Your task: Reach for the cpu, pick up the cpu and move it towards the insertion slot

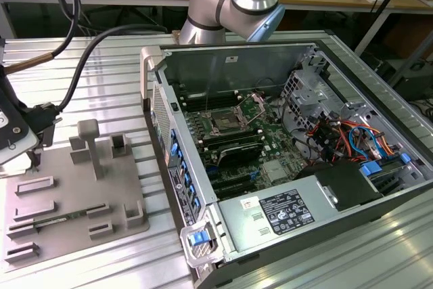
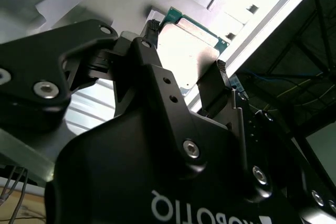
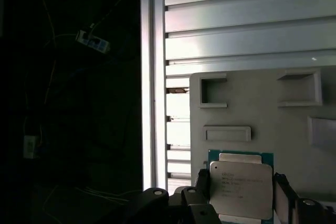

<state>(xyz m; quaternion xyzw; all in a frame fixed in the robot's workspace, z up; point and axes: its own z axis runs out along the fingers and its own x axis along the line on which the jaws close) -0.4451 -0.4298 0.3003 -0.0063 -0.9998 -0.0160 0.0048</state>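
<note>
Black fingers of the gripper are seen clamped on opposite edges of the cpu, with a grey fixture tray behind it.

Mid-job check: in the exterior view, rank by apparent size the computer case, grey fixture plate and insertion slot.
1. computer case
2. grey fixture plate
3. insertion slot, smallest by a wide margin, so nearness hardly matters

exterior view evenly bright | first wrist view half dark | table glare
</note>
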